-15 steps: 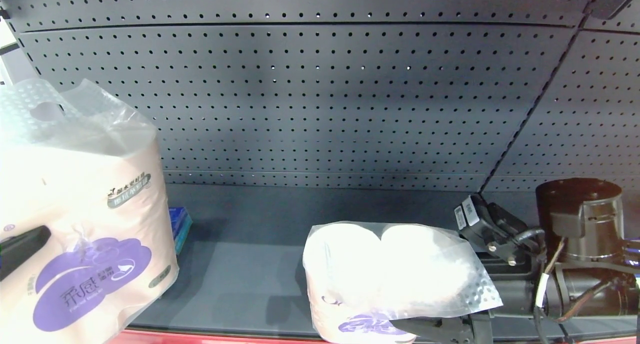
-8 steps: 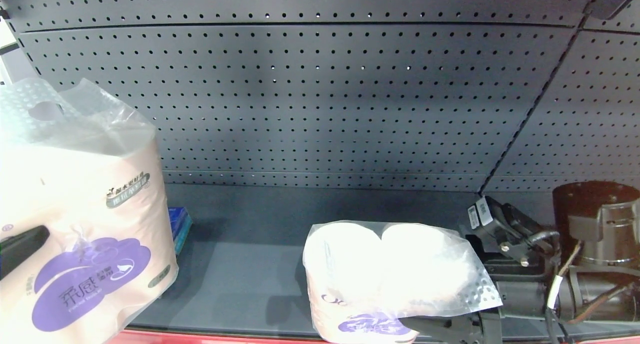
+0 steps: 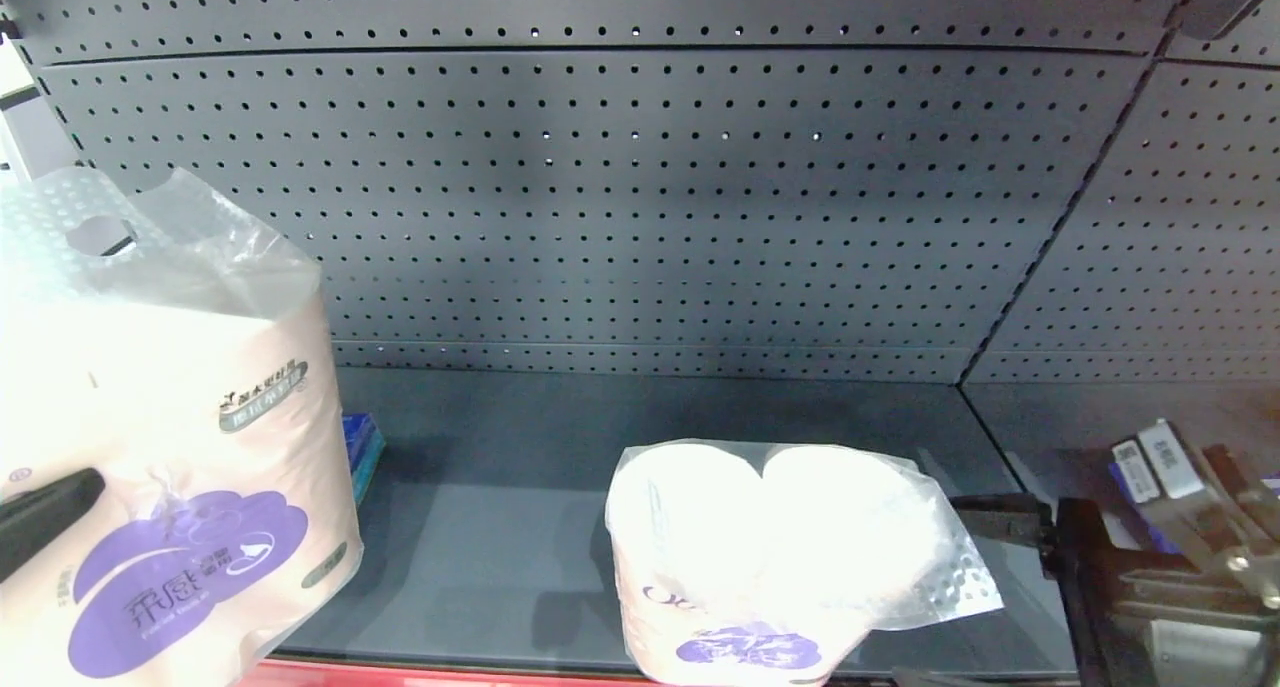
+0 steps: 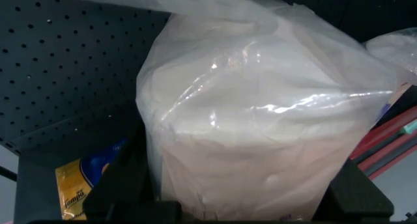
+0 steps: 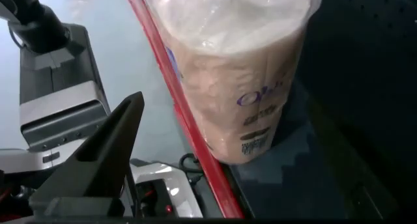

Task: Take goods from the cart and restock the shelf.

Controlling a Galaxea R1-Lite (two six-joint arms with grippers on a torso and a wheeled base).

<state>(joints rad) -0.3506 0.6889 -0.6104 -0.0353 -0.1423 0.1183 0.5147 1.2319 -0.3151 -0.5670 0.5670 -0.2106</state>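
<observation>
1. The left gripper [image 4: 241, 201] is clamping the held pack [image 3: 170, 437] of toilet paper. Its fingers are pressing in on both sides of the wrapper low down, and one dark finger [image 3: 45, 517] is showing across the front of the pack.
2. The held pack is hanging upright at the near left, by the front of the shelf [image 3: 500, 497]. Its base is lying outside the frame, so I cannot tell whether it is resting on anything. The low side grip is keeping the rolls level; the loose handle flap on top is standing free.
3. The standing pack [image 3: 750, 557] is sitting upright on the shelf, right of centre, at the near lip just behind the red edge [image 5: 189, 126].
4. The right gripper [image 3: 985, 587] is moving away from the standing pack at the near right, spread wide and carrying nothing. Its fingers are lying apart from the standing pack, which suggests this pack is counting as delivered.
5. A blue box [image 3: 360, 452] is lying flat on the shelf, just behind the held pack. The floor between it and the standing pack is offering room for the next placement.
6. The perforated back panel [image 3: 640, 217] is closing off the far side.
7. Judgement: the thin wrapper is likely yielding under pressure, so a slanted set-down is risking a topple.
</observation>
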